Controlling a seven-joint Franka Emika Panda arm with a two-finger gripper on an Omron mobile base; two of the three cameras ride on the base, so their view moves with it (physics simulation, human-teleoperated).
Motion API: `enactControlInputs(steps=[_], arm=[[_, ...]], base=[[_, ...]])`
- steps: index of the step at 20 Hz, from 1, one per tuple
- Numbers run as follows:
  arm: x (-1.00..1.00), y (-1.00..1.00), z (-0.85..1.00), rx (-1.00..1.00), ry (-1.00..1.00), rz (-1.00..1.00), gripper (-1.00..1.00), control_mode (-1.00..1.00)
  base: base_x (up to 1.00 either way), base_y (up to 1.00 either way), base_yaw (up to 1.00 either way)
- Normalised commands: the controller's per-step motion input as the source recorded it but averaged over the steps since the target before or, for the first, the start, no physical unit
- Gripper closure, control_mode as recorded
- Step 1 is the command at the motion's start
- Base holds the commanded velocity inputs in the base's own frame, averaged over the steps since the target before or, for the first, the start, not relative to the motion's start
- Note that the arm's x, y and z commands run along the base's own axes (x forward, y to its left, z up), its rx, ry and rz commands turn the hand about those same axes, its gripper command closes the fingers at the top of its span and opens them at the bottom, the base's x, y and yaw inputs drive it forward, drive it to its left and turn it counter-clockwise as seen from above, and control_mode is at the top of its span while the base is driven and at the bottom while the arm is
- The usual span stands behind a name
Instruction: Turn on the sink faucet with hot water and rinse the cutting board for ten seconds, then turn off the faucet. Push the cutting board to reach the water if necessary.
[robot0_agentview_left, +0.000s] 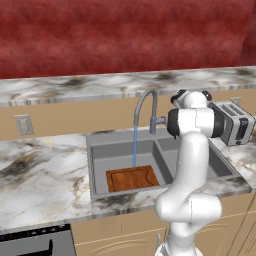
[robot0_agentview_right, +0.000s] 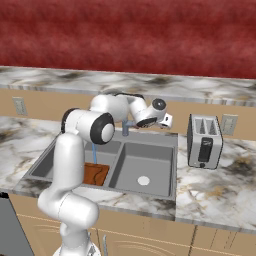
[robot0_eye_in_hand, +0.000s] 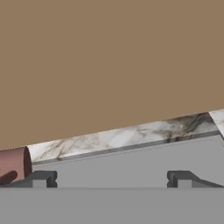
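The sink faucet (robot0_agentview_left: 146, 106) arches over the sink (robot0_agentview_left: 97, 150), and a thin blue stream of water (robot0_agentview_left: 134, 146) falls from its spout. The stream lands at the far edge of the reddish-brown cutting board (robot0_agentview_left: 132, 178), which lies flat in the left basin. The water (robot0_agentview_right: 94, 152) and the board (robot0_agentview_right: 96, 174) also show beside my arm in the right base view. My gripper (robot0_agentview_right: 168, 120) hovers behind the sink, just right of the faucet's base. In the hand view my gripper (robot0_eye_in_hand: 111, 179) is open and holds nothing. The lever's reddish tip (robot0_eye_in_hand: 13, 164) sits just left of its left fingertip (robot0_eye_in_hand: 41, 178).
A silver toaster (robot0_agentview_right: 204, 140) stands on the marble counter right of the sink. The right basin has a round pale drain (robot0_agentview_right: 143, 180). A tan backsplash with a wall outlet (robot0_agentview_left: 23, 125) runs behind the counter. My own arm hides much of the right basin in the left base view.
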Motion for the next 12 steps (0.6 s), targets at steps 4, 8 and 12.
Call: enactControlInputs(steps=[4, 8, 12], arm=[[0.00, 0.11, 0.00, 0.00, 0.00, 0.00, -1.00, -1.00], [0.00, 0.08, 0.00, 0.00, 0.00, 0.00, -1.00, -1.00], [0.00, 0.09, 0.00, 0.00, 0.00, 0.00, -1.00, -1.00]], base=[[0.00, 0.00, 0.00], [0.00, 0.00, 0.00], [0.00, 0.00, 0.00]])
